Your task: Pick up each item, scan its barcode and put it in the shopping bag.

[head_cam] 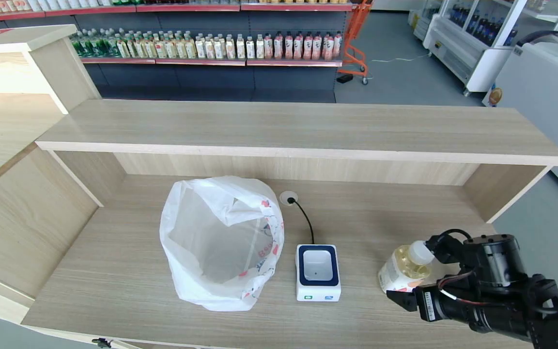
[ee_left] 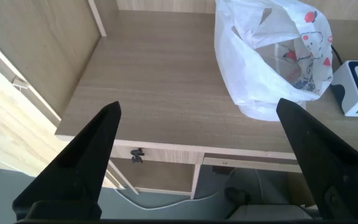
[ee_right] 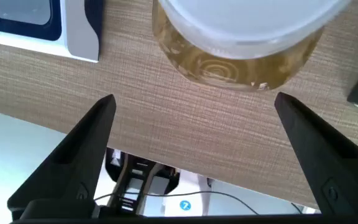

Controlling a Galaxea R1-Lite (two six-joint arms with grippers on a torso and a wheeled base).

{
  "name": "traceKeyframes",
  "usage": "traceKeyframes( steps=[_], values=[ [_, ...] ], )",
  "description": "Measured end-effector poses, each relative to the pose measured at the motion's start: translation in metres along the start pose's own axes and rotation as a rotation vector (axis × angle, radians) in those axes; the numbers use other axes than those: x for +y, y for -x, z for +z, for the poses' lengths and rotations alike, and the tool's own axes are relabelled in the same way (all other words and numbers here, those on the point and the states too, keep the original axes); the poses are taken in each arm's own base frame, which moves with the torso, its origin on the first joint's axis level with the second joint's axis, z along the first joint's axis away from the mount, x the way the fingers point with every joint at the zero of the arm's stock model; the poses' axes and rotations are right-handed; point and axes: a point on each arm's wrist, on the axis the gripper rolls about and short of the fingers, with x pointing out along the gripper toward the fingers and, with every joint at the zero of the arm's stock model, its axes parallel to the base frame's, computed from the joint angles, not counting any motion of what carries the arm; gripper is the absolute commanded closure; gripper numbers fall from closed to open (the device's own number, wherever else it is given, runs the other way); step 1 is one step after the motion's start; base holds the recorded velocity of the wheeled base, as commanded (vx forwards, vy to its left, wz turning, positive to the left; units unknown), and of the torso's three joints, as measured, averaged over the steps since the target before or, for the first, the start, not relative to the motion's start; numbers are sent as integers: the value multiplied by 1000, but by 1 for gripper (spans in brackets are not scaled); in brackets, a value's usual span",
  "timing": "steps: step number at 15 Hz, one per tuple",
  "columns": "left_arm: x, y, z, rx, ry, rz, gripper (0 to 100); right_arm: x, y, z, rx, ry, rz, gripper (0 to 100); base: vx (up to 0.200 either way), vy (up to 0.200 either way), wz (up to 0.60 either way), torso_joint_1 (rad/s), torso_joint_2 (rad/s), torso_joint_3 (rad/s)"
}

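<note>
the left claw (ee_left: 199, 109) hangs off the near left corner of the bench (head_cam: 114, 271). its fingers (ee_left: 92, 149) are spread wide, with nothing between them.

the bag (head_cam: 221, 242) stands left of middle on the bench. it is white plastic with red print on one side, and its mouth gapes open upward.

just right of the bag, close but apart from it, sits the scanner (head_cam: 317, 272), a small white box with a dark blue frame round its window. a black cable (head_cam: 305, 220) runs from its back edge to a round port (head_cam: 288, 197) in the bench farther back.

well right of the scanner, near the bench's front right corner, is the bottle (head_cam: 402, 271). it is clear, with yellowish liquid, a white cap and a label. its cap end faces the right claw (head_cam: 419, 270). i cannot tell whether it stands straight or leans.

the right claw is wide, with the bottle beyond its fingertips, not yet between them. in the right wrist view the fingertips (ee_right: 101, 115) stand clear of the bottle (ee_right: 241, 43), so it is not gripped.
</note>
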Motion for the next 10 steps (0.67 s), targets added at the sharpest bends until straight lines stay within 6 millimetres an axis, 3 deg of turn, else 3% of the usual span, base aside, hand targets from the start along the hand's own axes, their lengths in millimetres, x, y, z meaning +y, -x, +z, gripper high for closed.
traceKeyframes(
  steps=[4,10],
  values=[
    [0,0,0,0,0,1,0,9,-29,-2,-82,26,-15,0,0,0,0,0,0,0],
    [0,0,0,0,0,0,0,15,-48,0,-151,47,-8,0,0,0,0,0,0,0]
  ],
)
